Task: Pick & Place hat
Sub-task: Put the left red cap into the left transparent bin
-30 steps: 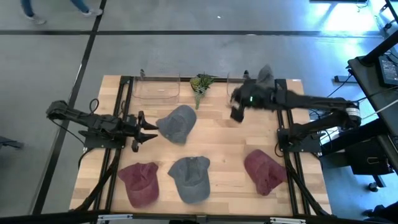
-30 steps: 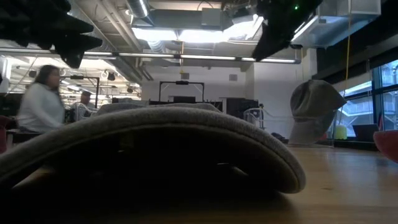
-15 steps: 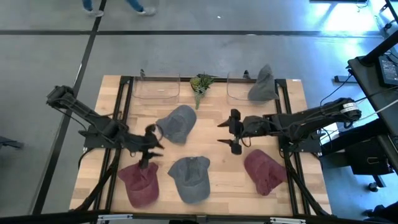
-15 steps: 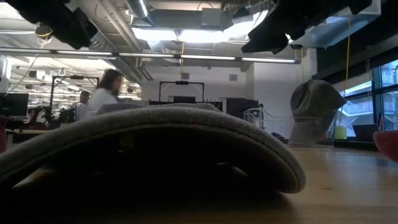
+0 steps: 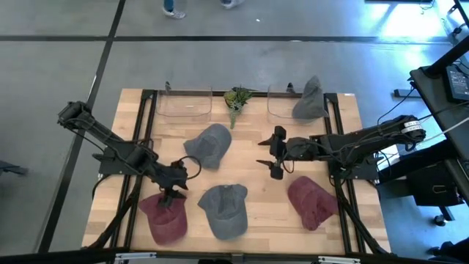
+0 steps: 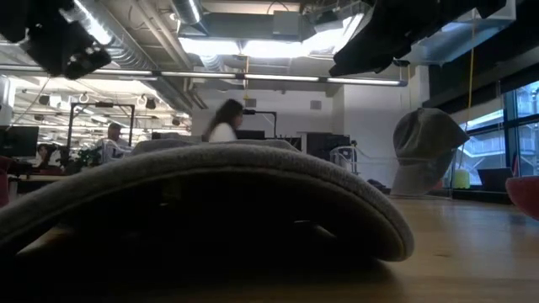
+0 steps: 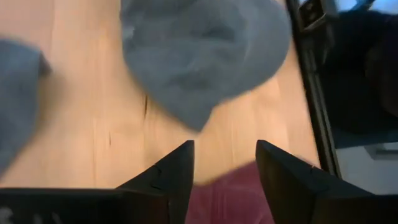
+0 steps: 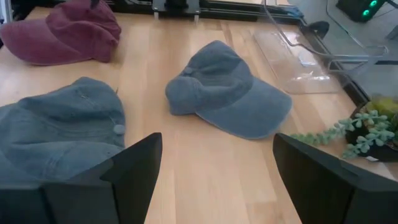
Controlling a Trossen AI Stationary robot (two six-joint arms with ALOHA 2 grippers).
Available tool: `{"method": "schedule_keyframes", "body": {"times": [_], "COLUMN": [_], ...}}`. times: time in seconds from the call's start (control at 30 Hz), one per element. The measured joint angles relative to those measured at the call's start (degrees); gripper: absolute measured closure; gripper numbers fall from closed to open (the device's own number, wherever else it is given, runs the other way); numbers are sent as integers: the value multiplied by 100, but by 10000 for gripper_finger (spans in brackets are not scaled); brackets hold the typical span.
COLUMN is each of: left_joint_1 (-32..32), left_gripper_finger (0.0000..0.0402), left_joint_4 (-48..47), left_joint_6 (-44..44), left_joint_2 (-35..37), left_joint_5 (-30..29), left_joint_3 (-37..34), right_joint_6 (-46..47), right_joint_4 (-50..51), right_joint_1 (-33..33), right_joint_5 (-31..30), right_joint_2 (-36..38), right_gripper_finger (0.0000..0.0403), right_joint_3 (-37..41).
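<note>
So the left gripper (image 5: 174,192) had just swung down toward the near-left corner, fingers spread and empty right over the maroon hat (image 5: 164,215), probably next to go. The right gripper (image 5: 270,155), wide open too, had pulled back mid-tabletop after leaving a grey hat (image 5: 308,100) in the far-right bin (image 5: 278,111).

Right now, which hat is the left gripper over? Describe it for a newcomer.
Start at the wooden table's near edge, left corner. The maroon hat lies there, under the open left gripper. The gray hat beside it differs in colour; the other maroon hat lies far right.
</note>
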State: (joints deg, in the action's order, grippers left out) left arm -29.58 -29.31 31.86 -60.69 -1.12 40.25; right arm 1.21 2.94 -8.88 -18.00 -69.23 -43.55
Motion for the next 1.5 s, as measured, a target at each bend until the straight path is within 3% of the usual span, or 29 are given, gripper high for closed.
{"method": "schedule_keyframes", "body": {"times": [0.13,0.3,0.5,0.67,0.8,1.1,1.23,1.5], "left_joint_1": [12,-88,-316,-490,-641,-879,-1055,-1094], "left_gripper_finger": [199,188,191,192,192,192,192,192], "left_joint_4": [-919,-1700,-1721,-1780,-1712,-740,-870,-1010], "left_joint_6": [833,1994,2588,3548,4053,3530,3049,3029], "left_joint_2": [0,2,-3,-103,-219,-456,-753,-1723], "left_joint_5": [-77,942,367,741,629,633,625,536], "left_joint_3": [0,0,-239,-678,-927,-1023,-1023,-937], "right_joint_6": [3,11,36,177,177,164,160,211], "right_joint_4": [29,164,166,272,308,317,326,445], "right_joint_1": [0,0,0,0,0,0,0,0], "right_joint_5": [0,0,0,2,2,2,2,2], "right_joint_2": [0,0,0,0,0,0,0,-2], "right_gripper_finger": [97,97,97,97,97,97,97,97], "right_joint_3": [-2,-2,-3,-4,-4,-4,-4,-4]}}
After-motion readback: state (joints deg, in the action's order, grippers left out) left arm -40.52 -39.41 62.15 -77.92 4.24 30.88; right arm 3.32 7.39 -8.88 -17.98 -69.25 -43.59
